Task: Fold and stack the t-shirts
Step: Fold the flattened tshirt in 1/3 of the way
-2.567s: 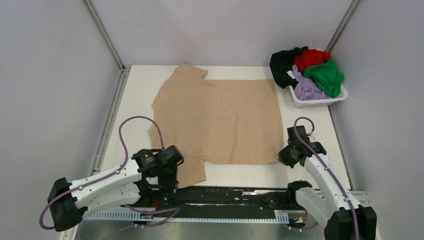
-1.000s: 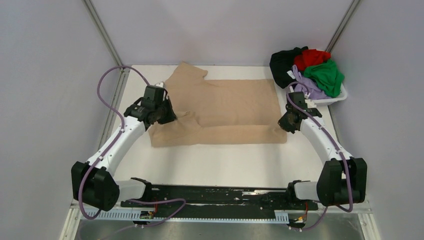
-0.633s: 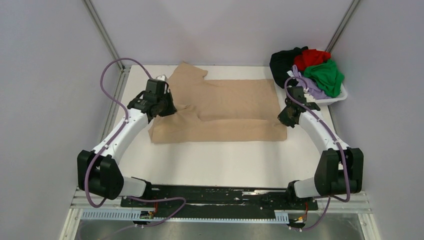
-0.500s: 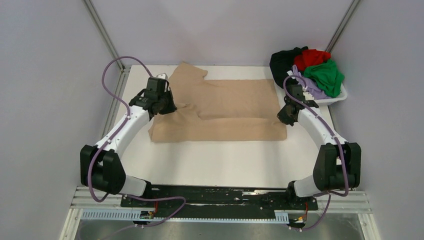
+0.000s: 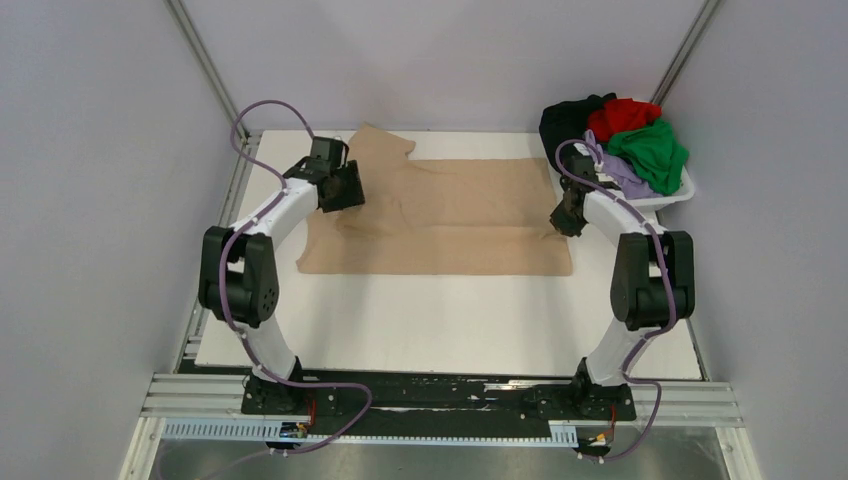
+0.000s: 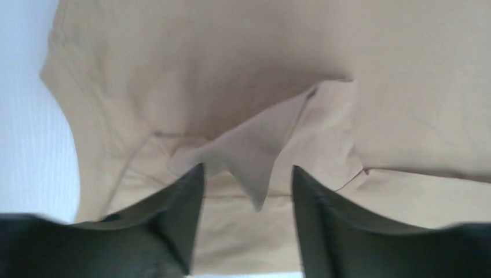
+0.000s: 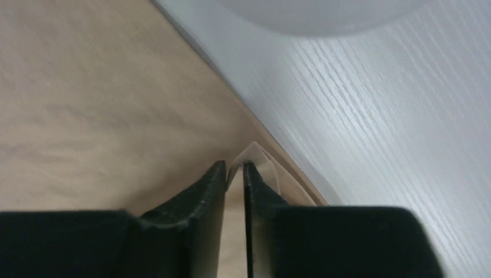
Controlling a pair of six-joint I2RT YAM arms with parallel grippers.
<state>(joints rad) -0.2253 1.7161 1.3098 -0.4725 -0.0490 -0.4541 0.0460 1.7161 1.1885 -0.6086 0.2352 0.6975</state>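
The tan t-shirt (image 5: pixel 440 225) lies on the far half of the surface (image 5: pixel 450 320), its near edge doubled over. The left end effector (image 6: pixel 246 174), by the sleeve (image 6: pixel 249 145), stands wide and grips nothing. The right end effector (image 7: pixel 234 168) is pinched on the shirt's hem corner. Judged: the first fold is laid, and the right must release next. The other t-shirts (image 5: pixel 625 140) sit in the basket (image 5: pixel 640 207) at the far right corner.

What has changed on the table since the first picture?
The near edge of the tan cloth t-shirt was carried away from the bases and folded over. The left gripper stands open; the right gripper is shut on a corner. The white plastic basket stayed put.
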